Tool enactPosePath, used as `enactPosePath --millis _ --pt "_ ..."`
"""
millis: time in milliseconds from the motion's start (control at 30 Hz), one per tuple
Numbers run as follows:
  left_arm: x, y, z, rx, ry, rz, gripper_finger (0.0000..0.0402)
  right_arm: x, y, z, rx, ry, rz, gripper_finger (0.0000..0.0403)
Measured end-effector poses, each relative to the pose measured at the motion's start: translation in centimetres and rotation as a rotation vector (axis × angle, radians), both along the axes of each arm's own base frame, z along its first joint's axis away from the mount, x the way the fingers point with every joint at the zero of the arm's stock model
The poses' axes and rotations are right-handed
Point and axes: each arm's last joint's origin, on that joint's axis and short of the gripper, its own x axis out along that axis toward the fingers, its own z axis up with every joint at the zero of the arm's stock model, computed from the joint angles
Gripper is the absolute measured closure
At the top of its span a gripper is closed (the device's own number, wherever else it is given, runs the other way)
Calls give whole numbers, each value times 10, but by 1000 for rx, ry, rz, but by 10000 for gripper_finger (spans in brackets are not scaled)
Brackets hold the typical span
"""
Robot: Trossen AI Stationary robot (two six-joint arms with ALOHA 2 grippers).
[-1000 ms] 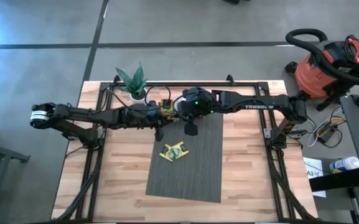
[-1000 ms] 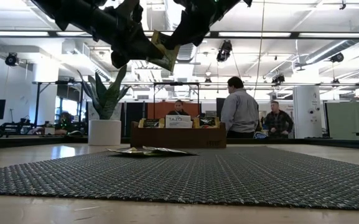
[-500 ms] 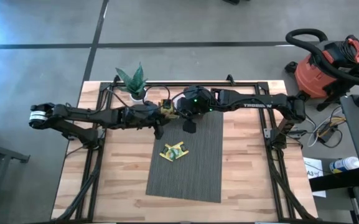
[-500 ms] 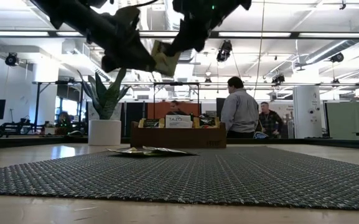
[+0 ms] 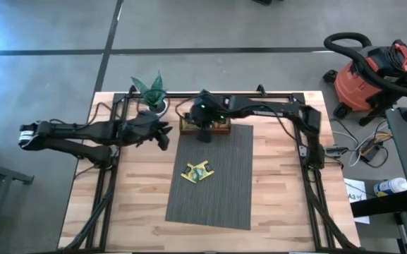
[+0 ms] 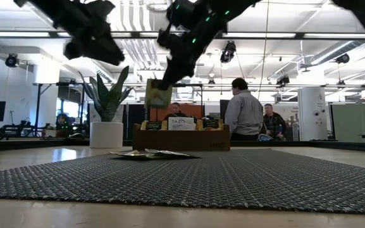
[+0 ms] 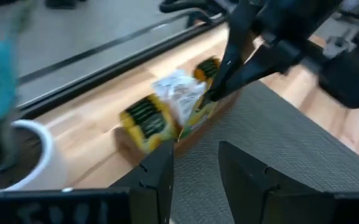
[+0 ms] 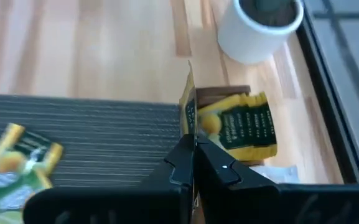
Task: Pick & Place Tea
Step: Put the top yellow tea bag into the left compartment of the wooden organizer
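Mid-task, by the look of it. Near the centre of the high view, lying on the grey mat [image 5: 214,180]: a small pile of tea sachets [image 5: 197,171], apparently still awaiting transfer. Above the upper edge of that mat, the right hand [image 5: 203,134] clenched on one more sachet [image 6: 158,94], hanging edge-down over the wooden tray [image 5: 219,128]. In that tray, further sachets [image 7: 147,117] already placed. At centre left of the same view, the left hand [image 5: 162,137] released and empty, clear of tray and mat. Probably remaining: lowering the held sachet and moving those left on the mat into the tray.
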Motion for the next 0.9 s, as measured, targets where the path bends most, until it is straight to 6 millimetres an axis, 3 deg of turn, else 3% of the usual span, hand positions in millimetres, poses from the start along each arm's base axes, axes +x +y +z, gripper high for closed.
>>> enactPosePath --millis 300,533,900 --pt "-27 -5 -2 -21 -67 92 282 38 -36 -17 14 76 32 394" --pt "-32 -6 -11 -44 -75 102 282 43 -53 -25 46 185 16 394" --pt "-32 -5 -17 -31 -52 115 282 49 -56 -49 119 212 -30 394"
